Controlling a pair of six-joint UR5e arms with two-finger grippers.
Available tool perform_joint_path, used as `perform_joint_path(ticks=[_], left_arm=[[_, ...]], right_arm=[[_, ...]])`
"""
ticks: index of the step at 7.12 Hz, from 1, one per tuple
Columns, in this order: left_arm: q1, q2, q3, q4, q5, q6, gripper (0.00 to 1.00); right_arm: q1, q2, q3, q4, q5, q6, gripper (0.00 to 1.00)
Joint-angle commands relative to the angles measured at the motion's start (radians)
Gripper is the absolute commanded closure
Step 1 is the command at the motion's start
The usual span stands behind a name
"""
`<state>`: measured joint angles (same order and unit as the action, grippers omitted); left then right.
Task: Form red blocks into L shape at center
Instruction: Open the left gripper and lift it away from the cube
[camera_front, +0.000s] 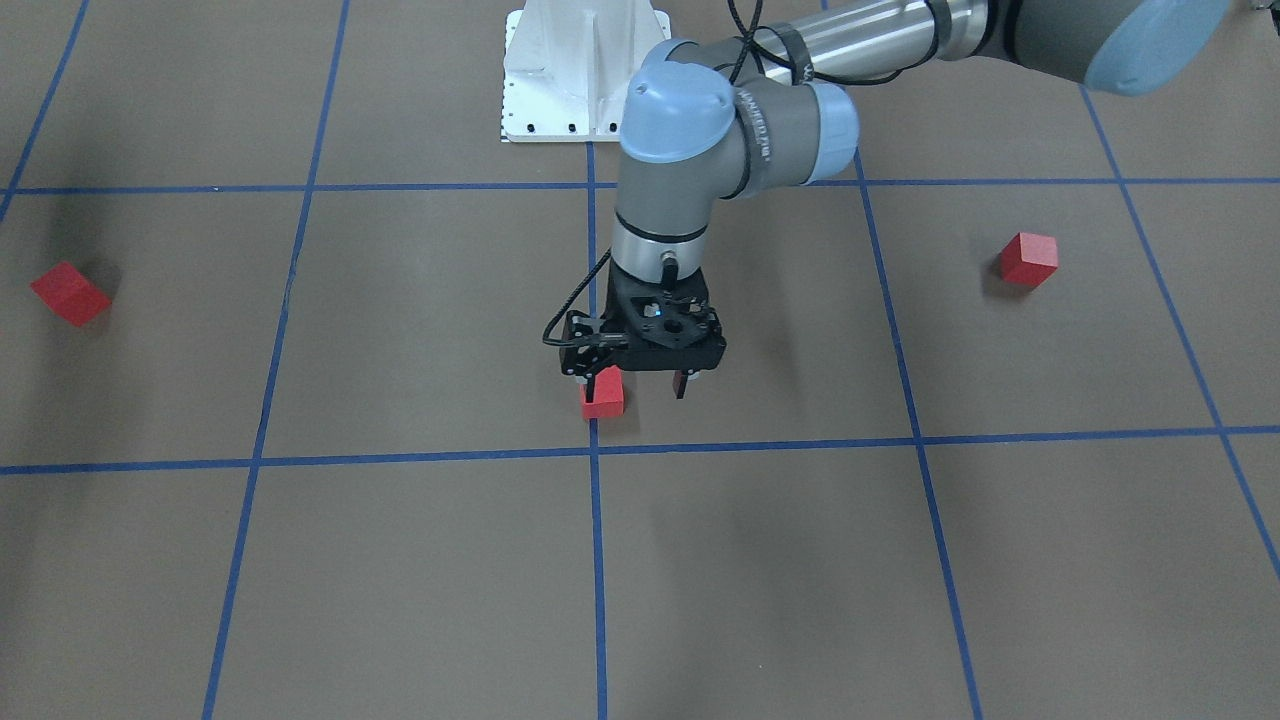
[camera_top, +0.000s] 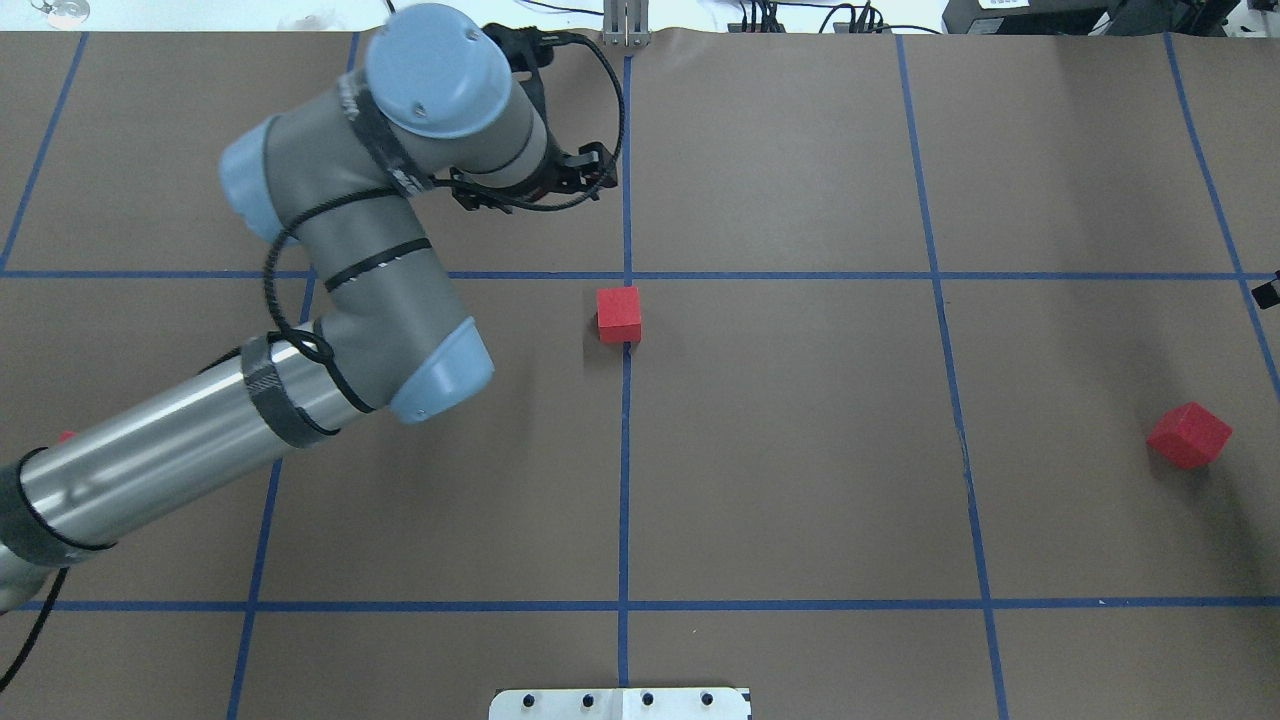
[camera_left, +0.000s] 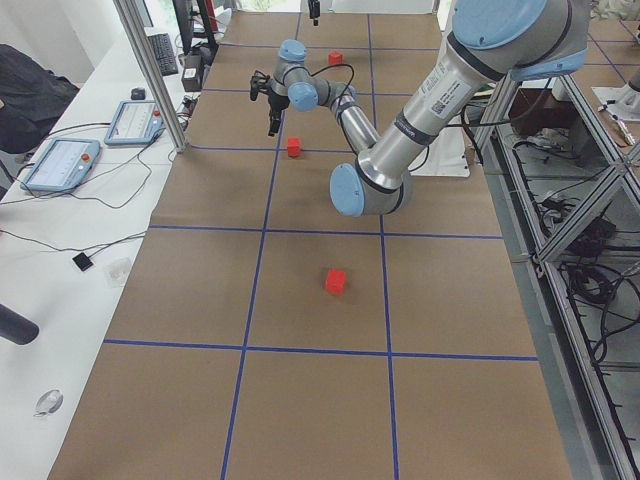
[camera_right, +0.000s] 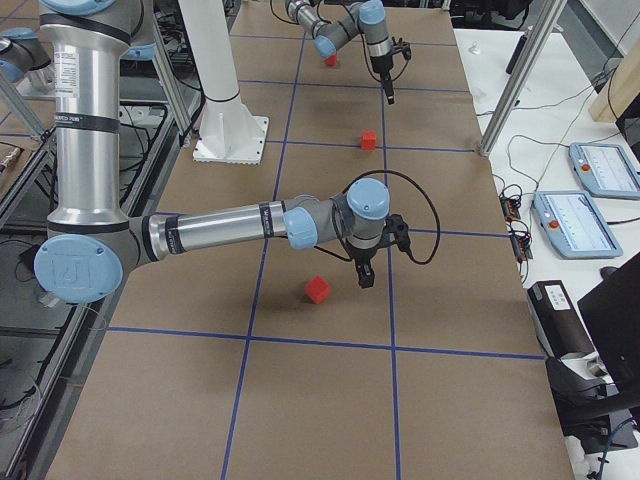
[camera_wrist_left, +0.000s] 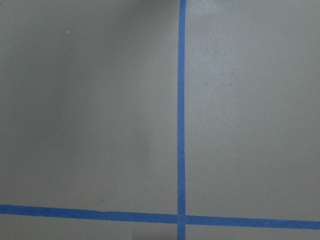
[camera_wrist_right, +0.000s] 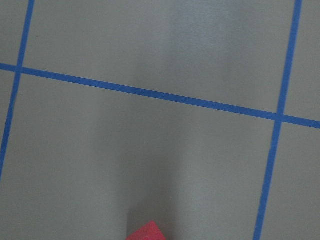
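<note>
One red block (camera_front: 603, 398) (camera_top: 619, 314) lies on a blue tape line, just on the robot's side of the center (camera_front: 595, 452) (camera_top: 627, 275). My left gripper (camera_front: 640, 385) (camera_left: 272, 125) hangs open above the table close to this block, with nothing between its fingers. A second red block (camera_front: 1028, 259) (camera_left: 335, 281) sits on my left side. The third red block (camera_front: 70, 292) (camera_top: 1188, 435) (camera_right: 318, 289) lies on my right side. My right gripper (camera_right: 365, 275) hovers just beyond the third block. This gripper is open too.
The white robot base (camera_front: 585, 70) (camera_top: 620, 703) stands at the table's near edge. Metal posts (camera_left: 150, 70) (camera_right: 510, 80) rise at the far edge, with tablets (camera_left: 60, 165) (camera_right: 600, 170) and cables on the white bench beyond.
</note>
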<state>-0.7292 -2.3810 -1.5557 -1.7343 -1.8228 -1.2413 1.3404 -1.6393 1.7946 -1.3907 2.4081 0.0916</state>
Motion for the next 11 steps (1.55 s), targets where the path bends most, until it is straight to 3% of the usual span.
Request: perform_joint_path(ticks=[1, 6, 11], left_arm=[[-0.09, 0.123, -0.118, 0.006, -0.069, 0.002, 0.0], [-0.088, 0.152, -0.116, -0.005, -0.062, 0.002, 0.0], [-0.085, 0.158, -0.113, -0.007, -0.062, 0.002, 0.0]], right_arm=[[-0.076, -0.066, -0.014, 0.232, -0.004, -0.007, 0.01], [-0.248, -0.102, -0.041, 0.271, -0.121, -0.01, 0.01], [-0.297, -0.117, -0.086, 0.271, -0.121, -0.01, 0.01]])
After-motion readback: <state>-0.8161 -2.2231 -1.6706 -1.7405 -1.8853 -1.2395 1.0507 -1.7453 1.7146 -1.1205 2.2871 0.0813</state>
